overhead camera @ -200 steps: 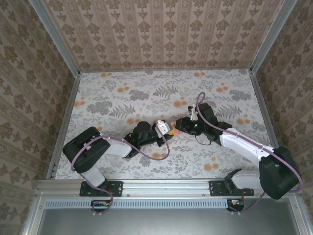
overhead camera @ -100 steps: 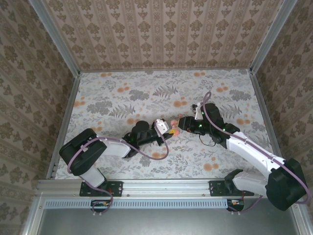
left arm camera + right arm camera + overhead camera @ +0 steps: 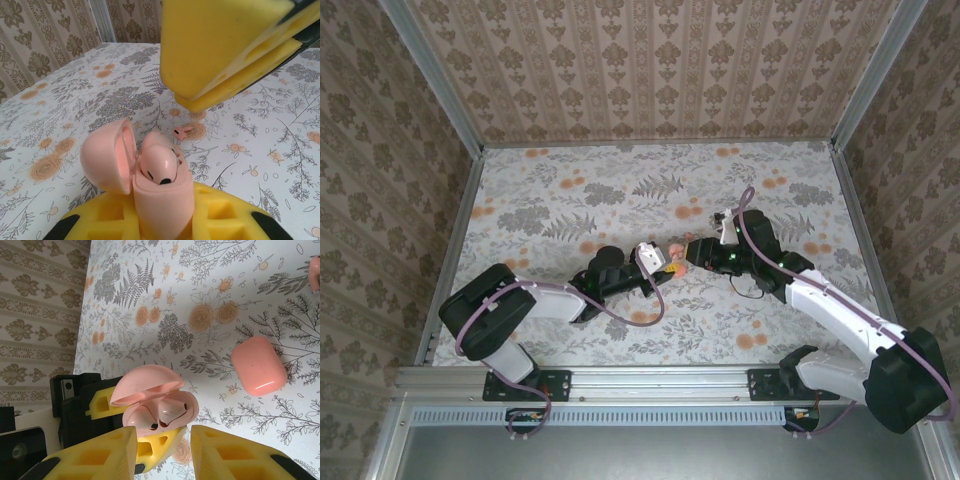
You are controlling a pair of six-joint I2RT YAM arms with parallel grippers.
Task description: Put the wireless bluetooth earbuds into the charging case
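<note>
Floral table [image 3: 570,200]: loose earbud [image 3: 181,132] beyond open case [image 3: 159,200].

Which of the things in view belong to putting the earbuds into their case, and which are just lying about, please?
For the job: charging case, lid open; two seated earbuds inside it; loose earbud on the table.
Lying about: closed pink pebble-shaped piece on the table.

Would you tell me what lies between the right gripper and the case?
Nothing. In the left wrist view the right gripper hangs close to the open case, and only a bare gap parts them.
</note>
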